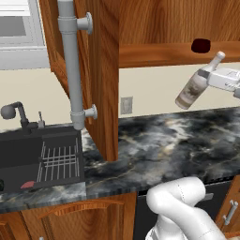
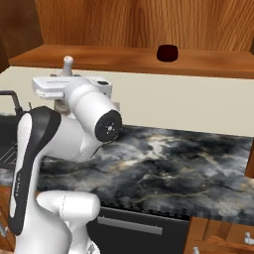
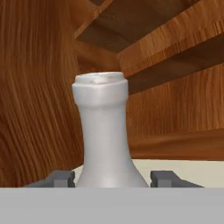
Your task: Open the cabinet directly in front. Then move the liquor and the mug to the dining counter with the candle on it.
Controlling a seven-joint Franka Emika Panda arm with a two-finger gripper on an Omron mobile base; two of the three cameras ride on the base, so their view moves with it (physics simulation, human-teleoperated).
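The gripper [image 3: 112, 177] is grasping the liquor [image 1: 193, 89] by its neck, tilted above the worktop [image 1: 164, 140]; the mug [image 1: 200, 45] is sitting on the cabinet [image 1: 154, 28] shelf's edge.

No text, brand or number can be read; the label on the liquor [image 1: 192, 91] is seen only as a blur.

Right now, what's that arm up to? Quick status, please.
End effector clamped on the liquor, bottle tilted in mid-air above the marbled counter. Cabinet door open. Mug on the shelf. Nothing blocking.
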